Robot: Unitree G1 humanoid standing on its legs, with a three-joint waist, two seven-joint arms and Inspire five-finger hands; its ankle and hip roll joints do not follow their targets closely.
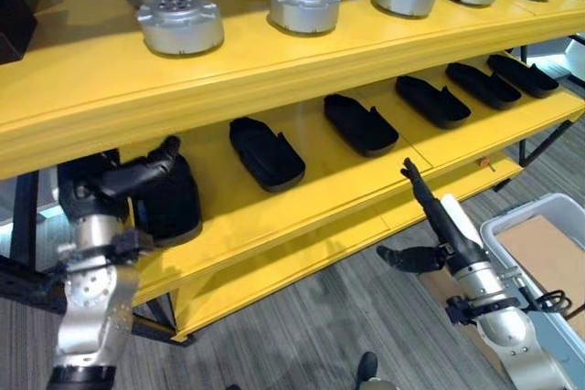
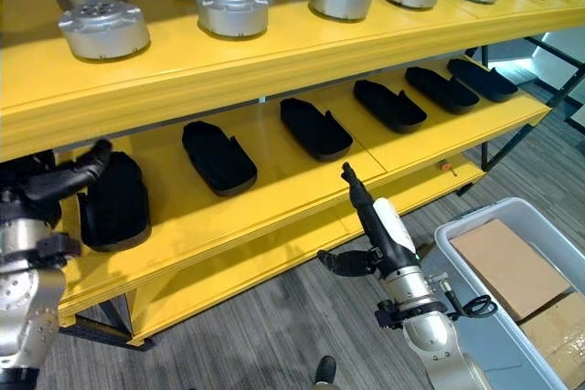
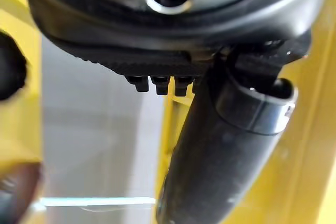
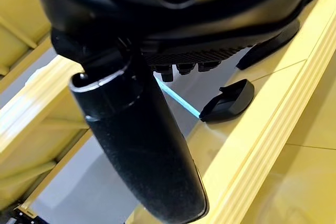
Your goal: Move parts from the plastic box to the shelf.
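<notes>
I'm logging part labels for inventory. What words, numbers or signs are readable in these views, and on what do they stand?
No readable text shows anywhere.
Silver round parts on the top shelf: no markings legible.
Black parts on the middle shelf: plain.
Yellow shelf: no label visible.
Cardboard in the plastic box: blank.

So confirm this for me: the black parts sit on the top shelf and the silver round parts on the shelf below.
Not right: it is reversed. The left eye view shows the silver round parts on the top shelf and the black parts on the shelf below.
</notes>
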